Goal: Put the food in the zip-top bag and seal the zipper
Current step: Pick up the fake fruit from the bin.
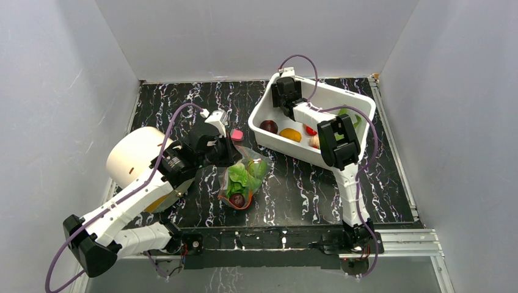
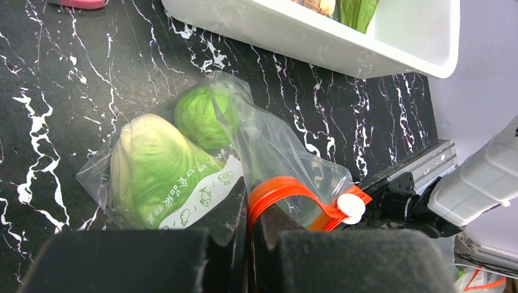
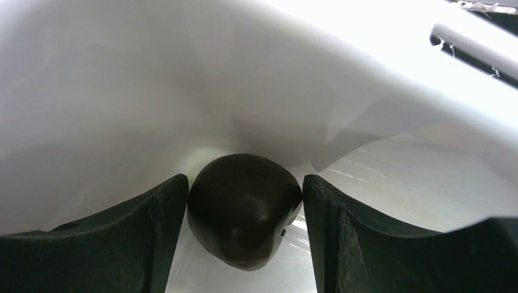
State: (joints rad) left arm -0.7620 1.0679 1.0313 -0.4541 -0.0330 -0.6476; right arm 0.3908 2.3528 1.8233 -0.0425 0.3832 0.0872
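- The dark purple round (image 3: 241, 210) lies on the floor of the white tub (image 3: 122, 91), tucked against its wall.
- It looks smooth, glossy and light, so probably slippery. Its widest middle is the safest place to squeeze.
- The right end effector (image 3: 244, 189) has a finger on each side of the round, closing on it there.
- The zip-top bag (image 2: 275, 146) lies on the dark marbled surface (image 2: 61, 91) just beside the tub, with the cabbage (image 2: 156, 168) and green ball (image 2: 204, 116) inside.
- The bag looks limp and crinkly, and the zipper (image 2: 278, 186) seems the firmest hold.
- The left end effector (image 2: 249, 213) is clamped on the zipper.
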